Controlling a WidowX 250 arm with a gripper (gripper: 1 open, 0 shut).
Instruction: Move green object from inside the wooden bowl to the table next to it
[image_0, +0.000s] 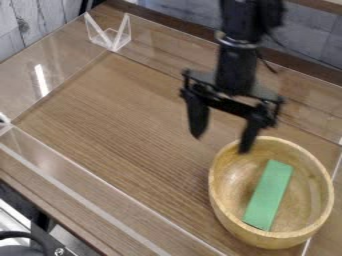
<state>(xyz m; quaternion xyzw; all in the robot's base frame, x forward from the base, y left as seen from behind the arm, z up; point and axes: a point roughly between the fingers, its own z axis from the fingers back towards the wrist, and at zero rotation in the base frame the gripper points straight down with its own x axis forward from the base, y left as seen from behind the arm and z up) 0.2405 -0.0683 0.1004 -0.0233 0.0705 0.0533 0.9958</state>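
A bright green object (270, 194), a flat elongated block, lies slanted inside the wooden bowl (230, 185) at the lower right of the table (120, 120). My gripper (225, 129) hangs pointing down with its two dark fingers spread open and nothing between them. It hovers just above and to the upper left of the bowl, its right finger (250, 135) over the bowl's far rim. It does not touch the block.
Low clear acrylic walls (54, 165) edge the tabletop, with a clear bracket (107, 35) at the far left corner. Bare wood-grain surface stretches left of the bowl. The bowl sits close to the right wall and the front edge.
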